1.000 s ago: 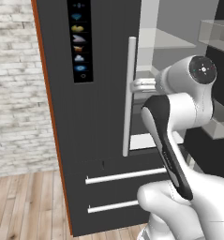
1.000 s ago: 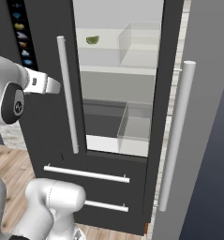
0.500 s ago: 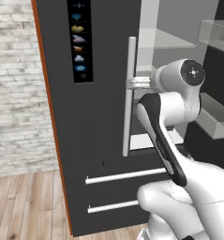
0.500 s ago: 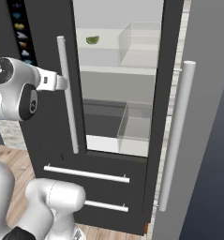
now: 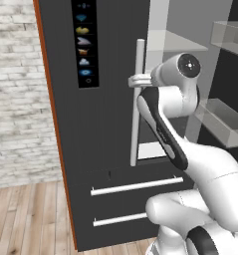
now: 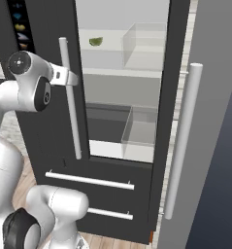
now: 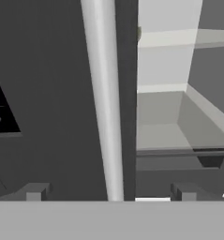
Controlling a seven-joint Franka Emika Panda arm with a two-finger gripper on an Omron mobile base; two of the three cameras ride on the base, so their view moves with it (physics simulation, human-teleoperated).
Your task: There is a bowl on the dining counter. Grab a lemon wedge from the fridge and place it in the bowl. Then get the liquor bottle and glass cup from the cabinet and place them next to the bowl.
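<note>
Green lemon wedge (image 6: 95, 42) small, blurred on fridge shelf (image 6: 107, 73).

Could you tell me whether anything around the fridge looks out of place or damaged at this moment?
Nothing stands out. The fridge door stands ajar, the lemon wedge sits on an upper shelf, and the tool straddles the left door handle.

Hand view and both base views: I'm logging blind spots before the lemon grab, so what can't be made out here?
- Lemon wedge: a small green blob on the fridge shelf in the right base view, too small to tell its shape.
- Pincer grip: in the hand view the door handle runs between the fingertips, but the bottom edge cuts them off, so contact is unclear.
- Left base view: the arm hides the fridge's middle shelves.
</note>
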